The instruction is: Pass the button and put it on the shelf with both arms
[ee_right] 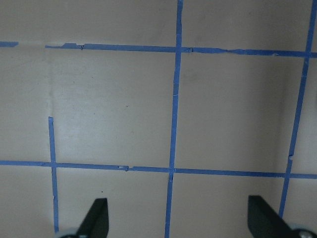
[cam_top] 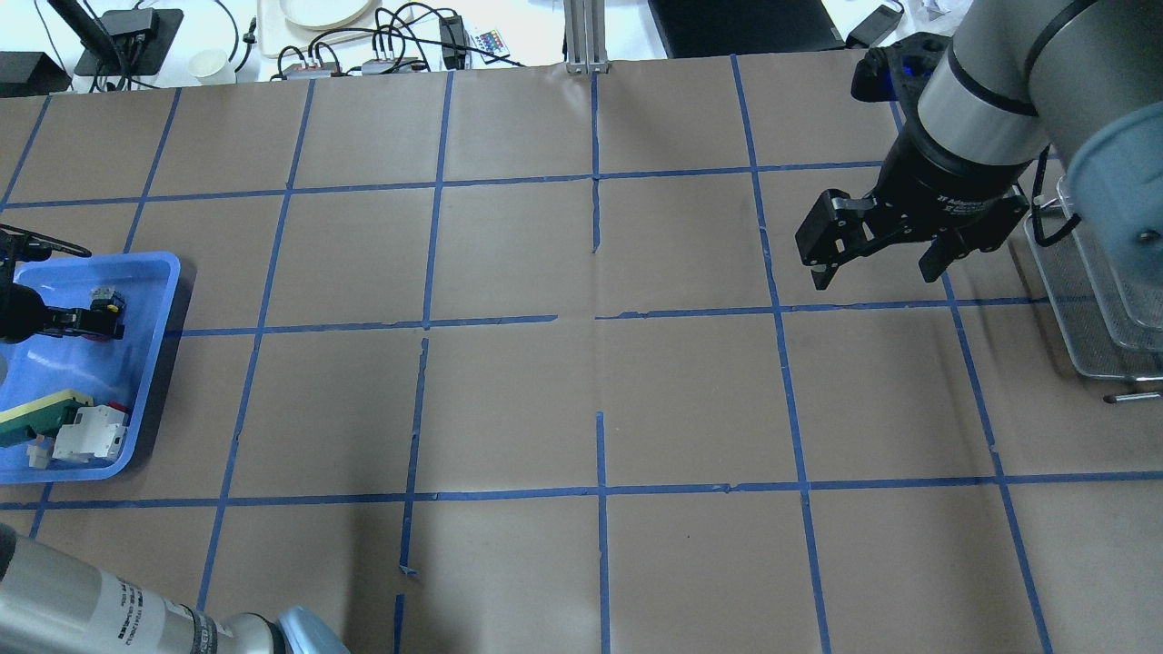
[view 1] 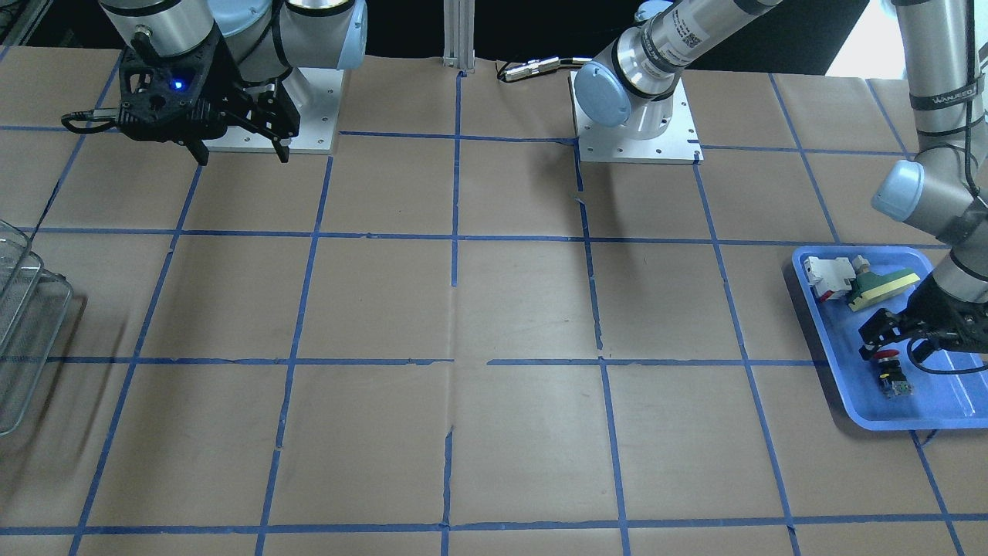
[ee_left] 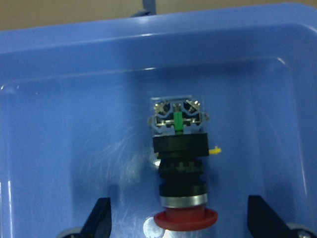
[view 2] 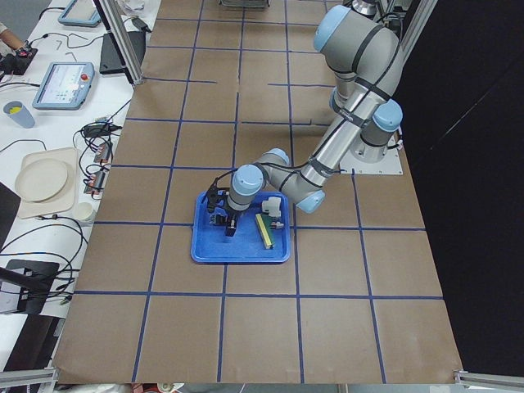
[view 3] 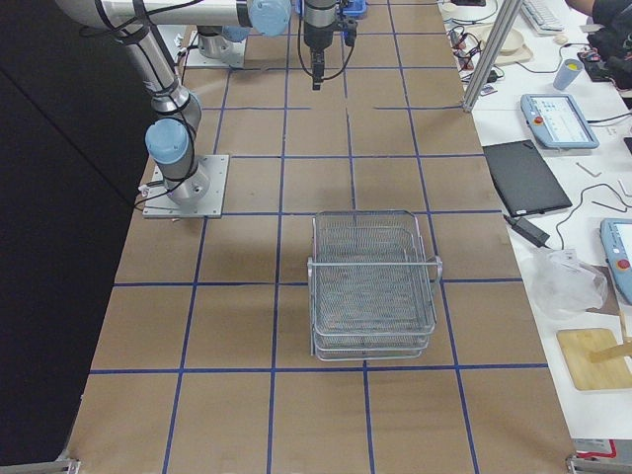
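Note:
The button (ee_left: 181, 163) lies on its side in the blue tray (ee_left: 59, 124), with its red cap toward my left gripper and its terminal block away from it. My left gripper (ee_left: 179, 218) is open, with one finger on each side of the red cap and clear of it. The button also shows in the front view (view 1: 893, 376), just below the left gripper (view 1: 880, 340). My right gripper (cam_top: 874, 272) is open and empty above bare table, beside the wire-mesh shelf (cam_top: 1090, 300). The shelf shows whole in the right view (view 3: 373, 286).
The blue tray (view 1: 818, 324) also holds a white-and-red switch block (view 1: 830, 278) and a green-and-yellow wedge piece (view 1: 884, 286) at its end nearer the robot. The table is brown paper with a blue tape grid. The arm base plates (view 1: 637, 139) sit at the robot's edge.

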`<state>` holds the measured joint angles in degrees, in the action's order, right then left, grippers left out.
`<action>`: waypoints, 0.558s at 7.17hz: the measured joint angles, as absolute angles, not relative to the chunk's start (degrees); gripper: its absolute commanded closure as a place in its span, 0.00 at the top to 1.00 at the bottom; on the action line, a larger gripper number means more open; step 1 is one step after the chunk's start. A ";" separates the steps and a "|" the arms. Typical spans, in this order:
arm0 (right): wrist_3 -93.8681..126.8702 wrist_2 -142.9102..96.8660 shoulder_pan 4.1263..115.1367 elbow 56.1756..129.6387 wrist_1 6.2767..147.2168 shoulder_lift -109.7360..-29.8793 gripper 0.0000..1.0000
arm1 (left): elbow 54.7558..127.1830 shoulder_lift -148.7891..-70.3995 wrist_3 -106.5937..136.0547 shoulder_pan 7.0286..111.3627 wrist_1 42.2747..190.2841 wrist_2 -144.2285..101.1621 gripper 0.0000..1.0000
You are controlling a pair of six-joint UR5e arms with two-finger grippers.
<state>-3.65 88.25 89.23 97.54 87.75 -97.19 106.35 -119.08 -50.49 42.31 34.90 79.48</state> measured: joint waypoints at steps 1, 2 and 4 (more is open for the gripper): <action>-3.50 88.11 89.19 97.51 88.10 -97.08 1.00 | 106.32 -119.09 -50.33 42.28 34.89 79.39 0.77; -2.83 88.10 88.89 97.48 88.31 -96.97 1.00 | 106.40 -119.14 -50.26 42.28 34.90 79.32 0.59; -1.54 88.16 88.02 97.42 88.28 -96.97 1.00 | 106.40 -119.00 -50.13 42.28 34.89 79.32 0.30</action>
<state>-1.54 88.16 88.02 97.42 88.28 -96.97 106.40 -119.00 -50.13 42.28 34.89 79.32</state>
